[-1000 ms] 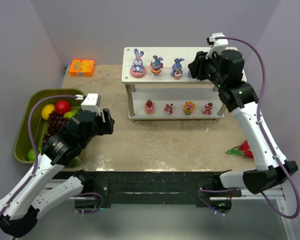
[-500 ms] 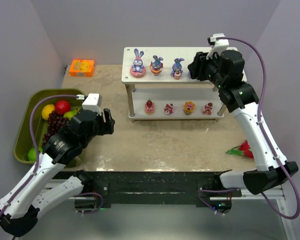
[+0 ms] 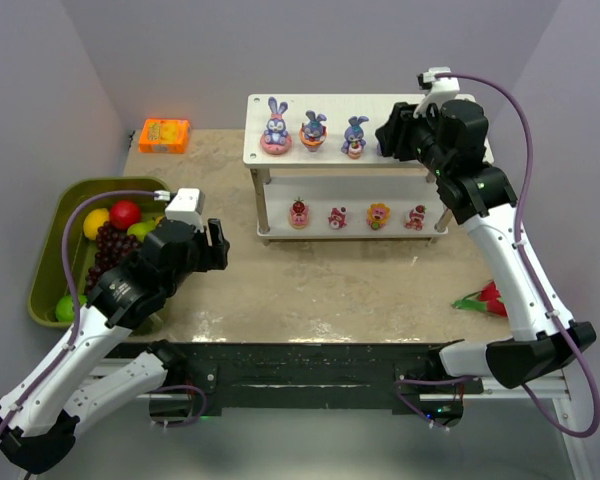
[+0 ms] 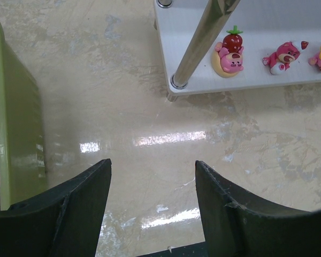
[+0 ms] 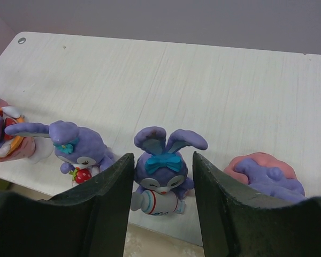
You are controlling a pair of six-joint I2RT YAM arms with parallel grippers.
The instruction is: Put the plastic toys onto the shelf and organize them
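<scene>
The white shelf (image 3: pixel 330 105) stands at the back of the table. On its top board stand five purple bunnies (image 3: pixel 275 128) (image 3: pixel 313 130) (image 3: pixel 355 136). My right gripper (image 3: pixel 385 135) hovers at their right end. In the right wrist view it is open (image 5: pixel 163 155) around an upright bunny with a teal bow (image 5: pixel 161 174); there is a gap at the right finger. Another bunny (image 5: pixel 77 150) stands to its left, and one on a pink base (image 5: pixel 265 174) lies to its right. Several small cake-like figures (image 3: pixel 336 216) line the lower board. My left gripper (image 3: pixel 218 245) is open and empty (image 4: pixel 152 163) above the table.
An olive-green bin (image 3: pixel 55 250) holding grapes, an apple and a lemon sits at the left, close beside my left arm. An orange box (image 3: pixel 165 135) lies at the back left. A dragon fruit (image 3: pixel 488 297) lies at the right by the right arm. A shelf leg (image 4: pixel 195 43) stands ahead of my left gripper.
My right gripper's jaws have opened a little around the bunny on the top board. The left arm has shifted only slightly.
</scene>
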